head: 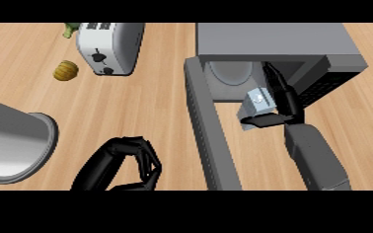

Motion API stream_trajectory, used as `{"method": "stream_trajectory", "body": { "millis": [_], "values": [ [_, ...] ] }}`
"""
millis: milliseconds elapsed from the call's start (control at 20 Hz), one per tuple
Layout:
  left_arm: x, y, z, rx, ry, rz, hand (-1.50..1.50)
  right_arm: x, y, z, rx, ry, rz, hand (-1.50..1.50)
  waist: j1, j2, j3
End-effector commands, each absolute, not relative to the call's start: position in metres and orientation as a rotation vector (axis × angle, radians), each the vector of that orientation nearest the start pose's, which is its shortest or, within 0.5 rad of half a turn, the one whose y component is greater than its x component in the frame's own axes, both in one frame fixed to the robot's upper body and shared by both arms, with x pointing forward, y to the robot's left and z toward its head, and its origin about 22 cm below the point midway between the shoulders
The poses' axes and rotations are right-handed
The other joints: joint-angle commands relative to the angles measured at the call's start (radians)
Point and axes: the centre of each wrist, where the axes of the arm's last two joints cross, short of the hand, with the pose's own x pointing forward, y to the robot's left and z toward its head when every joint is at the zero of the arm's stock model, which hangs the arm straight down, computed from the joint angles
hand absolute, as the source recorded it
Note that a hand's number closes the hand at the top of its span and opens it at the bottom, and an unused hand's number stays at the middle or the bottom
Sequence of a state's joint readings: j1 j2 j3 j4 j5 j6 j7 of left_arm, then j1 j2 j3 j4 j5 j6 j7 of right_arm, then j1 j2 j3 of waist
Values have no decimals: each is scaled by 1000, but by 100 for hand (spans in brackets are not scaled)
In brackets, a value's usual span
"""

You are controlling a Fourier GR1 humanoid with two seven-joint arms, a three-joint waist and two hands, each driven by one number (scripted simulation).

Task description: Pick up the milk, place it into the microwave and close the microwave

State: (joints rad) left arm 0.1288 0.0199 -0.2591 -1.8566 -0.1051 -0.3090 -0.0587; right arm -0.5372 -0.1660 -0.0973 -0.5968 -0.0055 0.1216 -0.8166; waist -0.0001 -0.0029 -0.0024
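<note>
The right hand is open round the milk at the microwave mouth, just inside its open door, which juts toward the surface's near edge. The left hand rests curled and holding nothing on the wooden surface, between the door and a pot; a toaster stands well apart.

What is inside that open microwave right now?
A round plate on the microwave's floor, and the right hand's fingers reaching in; the milk carton is outside, in front. The roof hides deeper parts.

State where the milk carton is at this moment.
In the head view, the milk carton sits right of centre, standing between the open right hand's thumb and fingers at the open microwave mouth, beside its door.
</note>
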Motion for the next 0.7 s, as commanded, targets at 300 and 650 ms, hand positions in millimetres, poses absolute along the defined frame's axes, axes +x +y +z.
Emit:
{"method": "stream_trajectory", "body": {
  "millis": [300, 650],
  "values": [
    [216, 135, -2, -407, -1593, -734, 150, 288, -285, -66, 107, -1911, 201, -150, -23, -3, 1],
    [216, 80, -26, -489, -1545, -776, 150, 253, -331, -33, 104, -1929, 206, -150, -28, 0, 1]
  ]
}}
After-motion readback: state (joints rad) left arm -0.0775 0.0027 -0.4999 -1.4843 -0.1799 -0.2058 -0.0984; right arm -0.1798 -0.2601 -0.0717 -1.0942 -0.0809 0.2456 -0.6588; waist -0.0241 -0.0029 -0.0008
